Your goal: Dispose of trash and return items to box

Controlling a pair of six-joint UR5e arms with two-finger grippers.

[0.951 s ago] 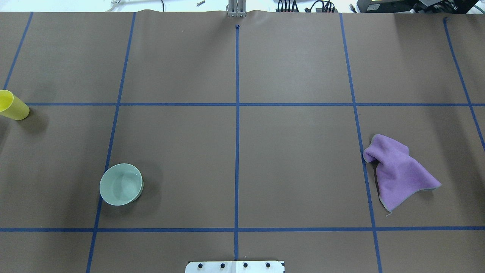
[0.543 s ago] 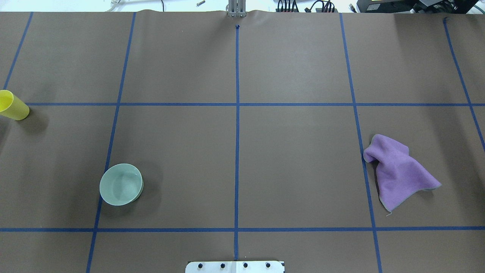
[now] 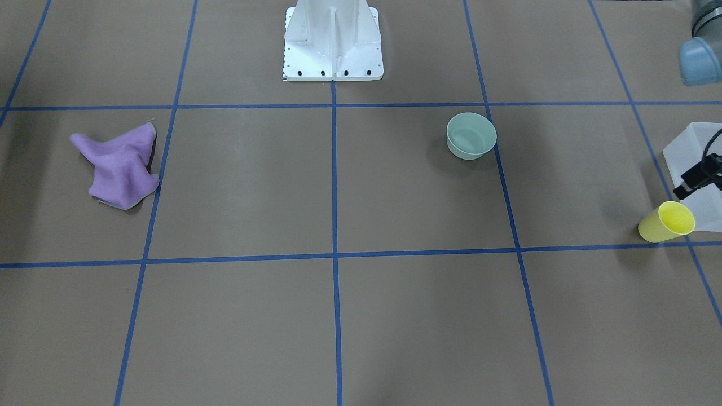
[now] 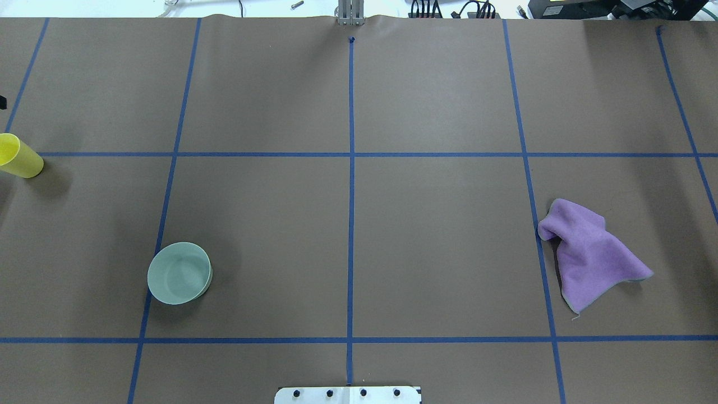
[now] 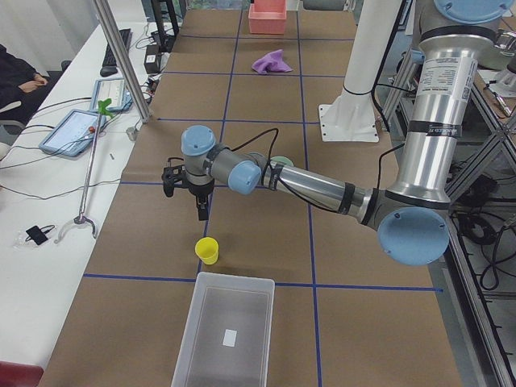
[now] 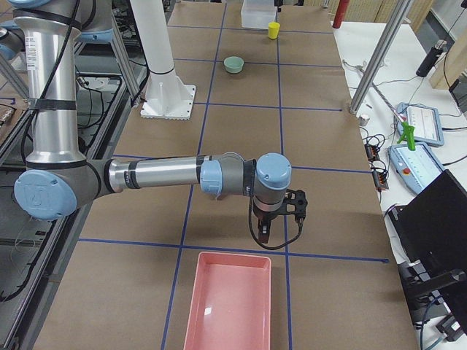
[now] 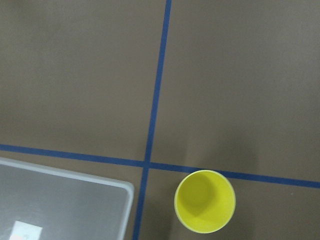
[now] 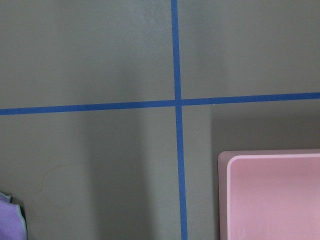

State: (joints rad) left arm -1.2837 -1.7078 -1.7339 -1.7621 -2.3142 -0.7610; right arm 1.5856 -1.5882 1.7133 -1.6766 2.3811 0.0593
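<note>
The mint-green bowl [image 4: 179,273] stands upright and empty left of the table's middle; it also shows in the front view [image 3: 471,135]. The frosted box [image 5: 234,276] lies at the table's left end, its corner in the left wrist view [image 7: 75,176]. A yellow cup [image 7: 205,201] stands just beside the box [image 3: 694,141]. My left gripper [image 5: 201,213] hangs above the table a little past the cup; it is open. My right gripper [image 6: 266,233] hangs over the table beside a pink tray [image 6: 230,302]; it is open too.
A crumpled purple cloth [image 4: 589,252] lies on the right side, its edge in the right wrist view [image 8: 10,220]. The pink tray [image 8: 272,195] sits at the right end. The white robot base [image 3: 333,42] stands at the near middle edge. Blue tape lines grid the brown table.
A small dark bit of the left arm has come in at the left edge of the overhead view. The bowl, cup and cloth have not moved.
</note>
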